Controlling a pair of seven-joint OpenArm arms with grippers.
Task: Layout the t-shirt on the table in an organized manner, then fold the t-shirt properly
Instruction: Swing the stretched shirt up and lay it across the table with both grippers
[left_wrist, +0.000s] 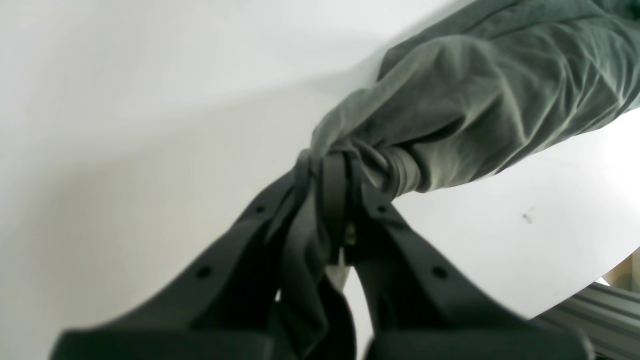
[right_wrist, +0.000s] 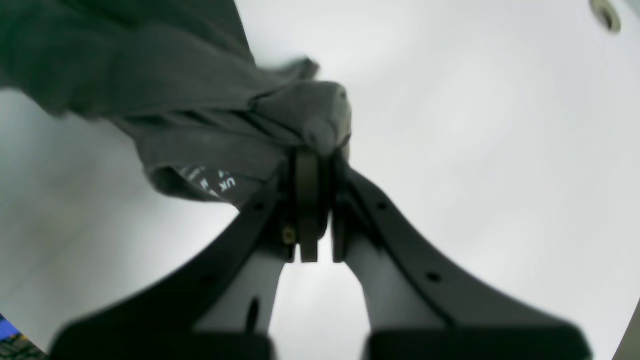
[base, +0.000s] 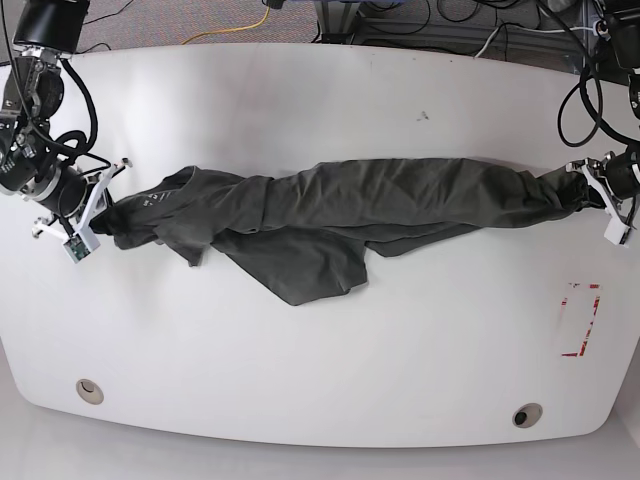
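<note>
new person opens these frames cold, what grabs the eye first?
The dark t-shirt pulled into a long, bunched rope across the middle of the white table, one loose flap drooping toward the front edge. Each end is clamped: the right pincer on the base view's left side, the left pincer on its right side, both shut on bunched cloth. Next, the red tape rectangle near the left arm.

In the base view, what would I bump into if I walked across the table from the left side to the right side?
Right gripper pinching one end of the shirt → t-shirt stretched across the table → left gripper pinching the other end → red tape rectangle, nearer the front.
</note>
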